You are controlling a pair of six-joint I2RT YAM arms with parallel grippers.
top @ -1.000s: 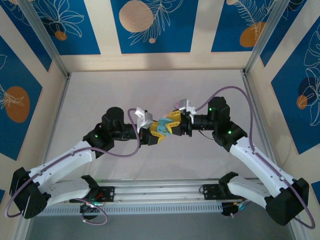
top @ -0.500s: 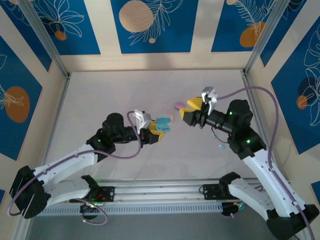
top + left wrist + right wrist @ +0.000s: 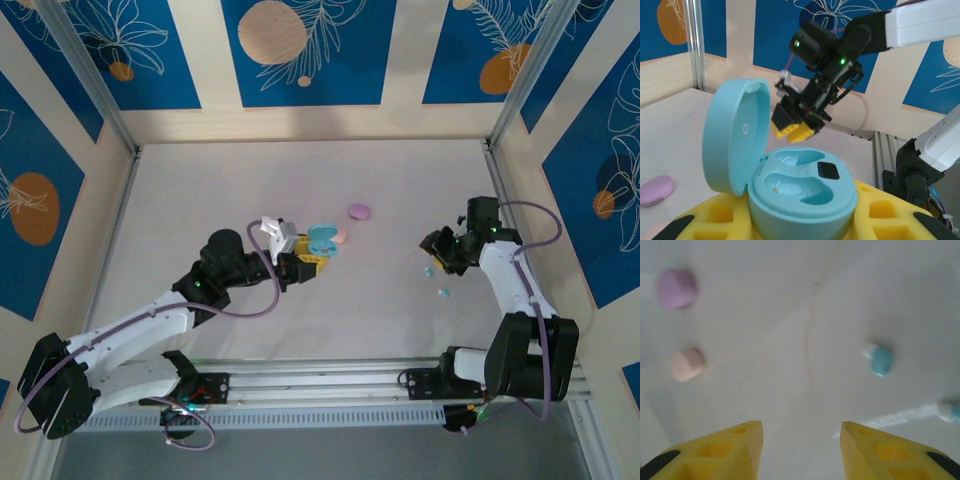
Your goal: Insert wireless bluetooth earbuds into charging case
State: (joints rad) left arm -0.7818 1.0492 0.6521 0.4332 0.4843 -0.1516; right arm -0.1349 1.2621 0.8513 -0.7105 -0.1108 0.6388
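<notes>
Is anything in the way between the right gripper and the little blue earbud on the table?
No, nothing visible. The right gripper has its jaws open, and just bare table lies between it and the blue earbud. The open blue case sits in the left gripper.

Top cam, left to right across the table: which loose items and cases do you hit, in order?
open light blue case → pink case → purple case → light blue earbud → second light blue earbud. The right gripper overlaps the earbuds' span, so it is left out.
</notes>
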